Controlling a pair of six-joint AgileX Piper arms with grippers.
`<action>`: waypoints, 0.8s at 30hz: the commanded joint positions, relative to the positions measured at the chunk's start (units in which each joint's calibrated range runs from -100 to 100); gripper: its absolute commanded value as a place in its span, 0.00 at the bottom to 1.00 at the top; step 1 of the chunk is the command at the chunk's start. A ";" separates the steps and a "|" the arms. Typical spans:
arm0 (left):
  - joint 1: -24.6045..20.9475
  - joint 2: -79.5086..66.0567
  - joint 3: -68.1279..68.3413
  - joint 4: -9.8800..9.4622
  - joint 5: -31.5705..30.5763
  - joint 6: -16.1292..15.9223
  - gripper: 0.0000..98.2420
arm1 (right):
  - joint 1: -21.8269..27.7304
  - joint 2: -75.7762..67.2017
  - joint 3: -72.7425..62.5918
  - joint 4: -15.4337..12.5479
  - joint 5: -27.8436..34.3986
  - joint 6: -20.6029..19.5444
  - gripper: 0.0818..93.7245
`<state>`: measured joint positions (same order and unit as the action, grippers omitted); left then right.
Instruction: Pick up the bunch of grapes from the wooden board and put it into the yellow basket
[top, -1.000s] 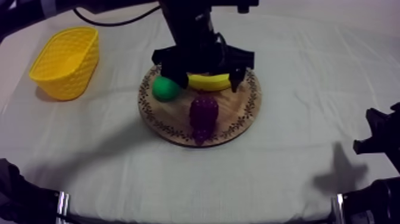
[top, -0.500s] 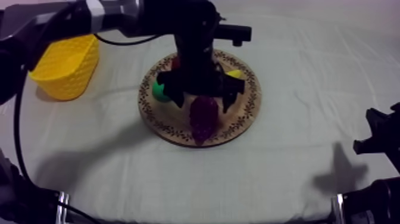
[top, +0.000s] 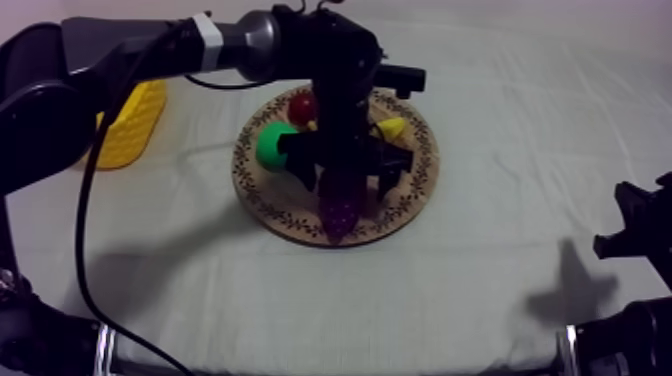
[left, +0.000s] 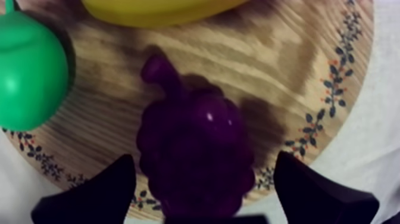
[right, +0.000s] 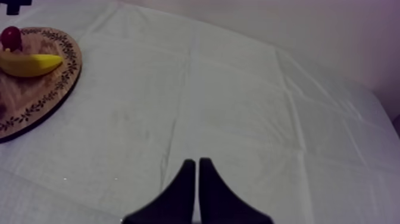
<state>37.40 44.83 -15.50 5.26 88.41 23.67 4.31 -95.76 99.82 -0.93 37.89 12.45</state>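
Tabletop (top: 480, 280) under grey-white cloth. Left arm (top: 150, 45) comes in from the far left corner and reaches down over the wooden board (top: 400, 205), which sits mid-tabletop, slightly toward the far edge. Right arm (top: 635, 235) is low at the right edge, well apart from the board.

Yellow basket (top: 135, 130) stands near the far left corner, partly hidden behind the left arm, nothing visible inside.

Bunch of grapes (top: 340, 205) lies on the board, by its near rim, stem end pointing toward the banana. Left jaws are spread wide, one finger on each side of the grapes (left: 193, 155), low over the board (left: 286, 59); fingers (left: 89, 196) are not pressed on the fruit, gap visible on the right side. Nothing gripped.

Banana (top: 392, 127) is on the far right part of the board, mostly hidden by the arm from above; the wrist views show it (left: 161, 9) (right: 27, 64) beyond the grapes. Apple (top: 272, 148), green, is at the board's left rim, just beside the grapes (left: 30, 71). Small red fruit (top: 303, 105) is at the far rim, next to the banana (right: 11, 37).

Right jaws are closed together, a narrow wedge of fingers (right: 178, 196) over bare cloth, holding nothing.
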 joint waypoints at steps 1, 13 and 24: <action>-0.10 0.52 -0.28 0.25 0.02 -0.11 0.88 | -0.02 0.00 -0.04 -0.02 0.02 -0.02 0.00; -0.24 1.87 -0.58 0.53 0.32 -0.38 0.63 | -0.02 0.00 -0.04 -0.02 0.02 -0.02 0.00; -0.04 -0.51 0.55 0.08 0.21 -1.06 0.56 | -0.02 0.00 -0.04 -0.02 0.02 -0.02 0.00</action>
<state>37.33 44.85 -15.02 5.37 88.76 22.69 4.31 -95.76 99.82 -0.93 37.89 12.45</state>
